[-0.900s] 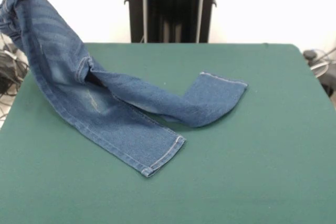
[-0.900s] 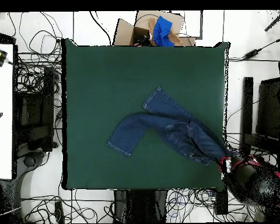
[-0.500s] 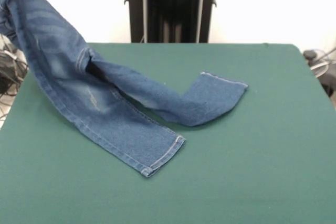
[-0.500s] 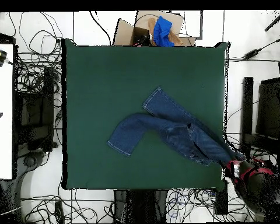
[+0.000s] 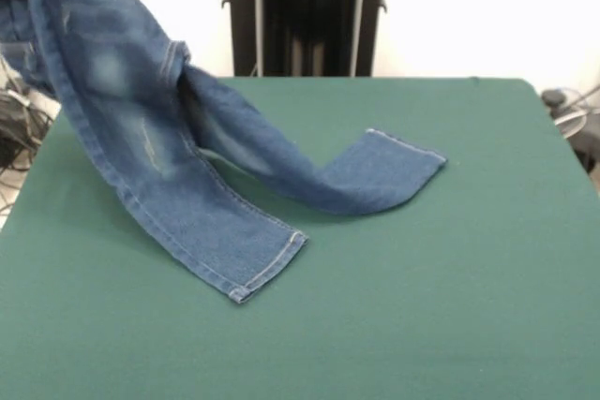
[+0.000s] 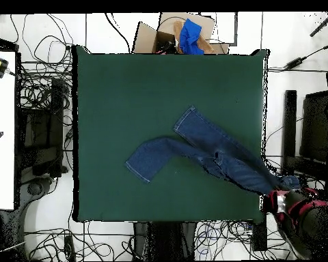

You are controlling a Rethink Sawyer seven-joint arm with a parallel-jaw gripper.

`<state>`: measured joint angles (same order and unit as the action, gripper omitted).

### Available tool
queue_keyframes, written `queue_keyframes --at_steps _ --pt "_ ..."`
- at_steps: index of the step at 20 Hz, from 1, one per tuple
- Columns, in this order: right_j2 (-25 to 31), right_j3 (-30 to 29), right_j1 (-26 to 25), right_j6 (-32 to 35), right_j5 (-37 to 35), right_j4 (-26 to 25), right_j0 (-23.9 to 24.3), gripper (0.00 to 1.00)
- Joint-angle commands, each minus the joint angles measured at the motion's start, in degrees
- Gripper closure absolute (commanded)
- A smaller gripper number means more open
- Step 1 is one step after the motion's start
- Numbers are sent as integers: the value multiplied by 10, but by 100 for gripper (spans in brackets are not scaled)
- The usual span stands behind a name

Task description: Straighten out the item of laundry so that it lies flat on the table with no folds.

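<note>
You had the small pair of faded blue denim jeans (image 5: 159,147) hanging by its waistband end, which was raised high above and just beyond one corner of the dark green felt tabletop (image 5: 441,306), out over the tangle of cables (image 6: 40,102) on the floor. The two legs sloped down from there and only their lower parts lay on the cloth: one hem rested near the middle of the tabletop, the other further toward the edge away from the robot. The red and black gripper (image 6: 281,202) sat at the raised end in the overhead view, but the fingers were hidden by arm and fabric, though the hanging cloth, which had risen with the gripper, showed that they were holding it.

Denim like this looked soft but fairly heavy: it draped in a straight sag, and the felt would likely drag on the legs rather than let them slide. The legs lay splayed apart and one looked twisted near the crotch. The waistband was probably the best place to hold, since its elastic edge is thick enough to grip without slipping
</note>
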<state>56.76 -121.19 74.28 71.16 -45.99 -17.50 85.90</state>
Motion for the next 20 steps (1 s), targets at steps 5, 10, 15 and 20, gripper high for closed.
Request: queue_keyframes --at_steps 5,10,15,20 --pt "-3 85 140 -153 -272 49 -92 100" --pt "-22 137 160 -186 -327 56 -91 100" --pt "-33 203 178 -211 -411 47 -92 100" --pt "-32 263 180 -222 -476 25 -96 100"
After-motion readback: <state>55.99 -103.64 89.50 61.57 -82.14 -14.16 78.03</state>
